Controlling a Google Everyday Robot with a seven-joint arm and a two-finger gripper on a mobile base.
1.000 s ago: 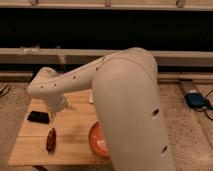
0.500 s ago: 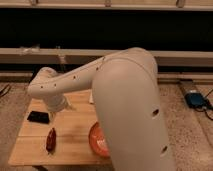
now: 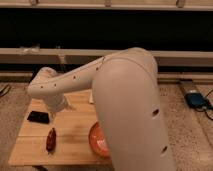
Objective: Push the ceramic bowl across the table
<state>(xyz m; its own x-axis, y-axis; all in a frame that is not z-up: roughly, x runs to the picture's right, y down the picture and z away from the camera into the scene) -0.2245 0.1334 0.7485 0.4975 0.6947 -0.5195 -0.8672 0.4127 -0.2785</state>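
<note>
Nothing has shifted since a second ago, so your push has not begun. Your gripper (image 3: pixel 59 106) hangs at the table's (image 3: pixel 75 127) 10 o'clock, wide open. It is well apart from the bowl (image 3: pixel 96 142) at 5 o'clock, which the arm (image 3: pixel 130 110) half hides. No writing is readable.

Table (image 3: pixel 75 131) mid free btw dark red object (image 3: pixel 50 140) & ceramic bowl (image 3: pixel 97 140); arm (image 3: pixel 125 100) partly hides gripper.

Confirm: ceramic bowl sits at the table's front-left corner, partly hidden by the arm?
No: the ceramic bowl sits at the table's front-right edge, partly hidden by the arm, per the camera view. The claw is over the table's left rear, away from it.
</note>
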